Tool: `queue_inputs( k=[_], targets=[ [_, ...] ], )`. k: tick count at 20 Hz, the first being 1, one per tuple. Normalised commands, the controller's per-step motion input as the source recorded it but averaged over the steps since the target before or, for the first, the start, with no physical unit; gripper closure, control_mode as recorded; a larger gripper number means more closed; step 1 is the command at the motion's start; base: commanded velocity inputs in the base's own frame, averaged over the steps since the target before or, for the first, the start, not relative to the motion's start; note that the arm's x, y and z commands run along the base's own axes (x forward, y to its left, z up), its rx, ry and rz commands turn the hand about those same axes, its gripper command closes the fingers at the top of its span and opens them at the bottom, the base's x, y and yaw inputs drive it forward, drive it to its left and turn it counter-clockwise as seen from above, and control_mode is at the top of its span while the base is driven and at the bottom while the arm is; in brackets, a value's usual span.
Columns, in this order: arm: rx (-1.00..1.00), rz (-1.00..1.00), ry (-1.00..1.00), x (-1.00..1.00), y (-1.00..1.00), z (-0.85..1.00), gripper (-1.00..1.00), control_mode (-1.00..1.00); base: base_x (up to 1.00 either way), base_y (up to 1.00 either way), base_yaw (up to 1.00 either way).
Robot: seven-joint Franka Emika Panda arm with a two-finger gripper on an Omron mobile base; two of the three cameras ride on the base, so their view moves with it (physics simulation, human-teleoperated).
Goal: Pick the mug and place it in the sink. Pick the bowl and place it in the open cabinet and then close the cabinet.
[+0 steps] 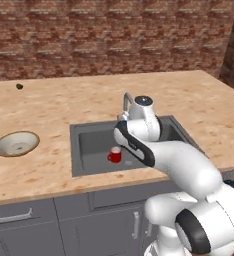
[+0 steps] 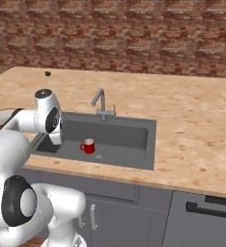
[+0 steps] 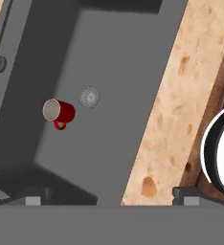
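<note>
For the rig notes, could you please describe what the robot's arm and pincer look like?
The arm is glossy white with rounded links, black bands at the joints and a grey-capped joint. The pincer has two small dark grey tips. No cables show.

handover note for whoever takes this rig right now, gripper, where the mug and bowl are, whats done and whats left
Gripper: open, empty, above the sink.
Mug: standing in the sink, near the drain, free of the fingers. That step looks done.
Bowl: on the counter to the left of the sink, untouched.
Left: pick up the bowl, put it in the open cabinet, then close the cabinet.
Also on the counter: a small dark lump far back on the left; not part of the job.
</note>
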Motion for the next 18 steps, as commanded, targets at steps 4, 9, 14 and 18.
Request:
queue_inputs(
  k=[4, 9, 14, 18],
  targets=[
    [0.0, 0.0, 0.0, 0.0, 0.0, 0.0, -1.0, 1.0, -0.05, 1.0, 0.0],
    [0.0, 0.0, 0.0, 0.0, 0.0, 0.0, -1.0, 1.0, 0.1, 0.78, 0.01],
    [0.0, 0.0, 0.0, 0.0, 0.0, 0.0, -1.0, 1.0, 0.23, 0.42, 0.03],
    [0.0, 0.0, 0.0, 0.0, 0.0, 0.0, -1.0, 1.0, 0.34, 0.82, 0.02]
  ],
)
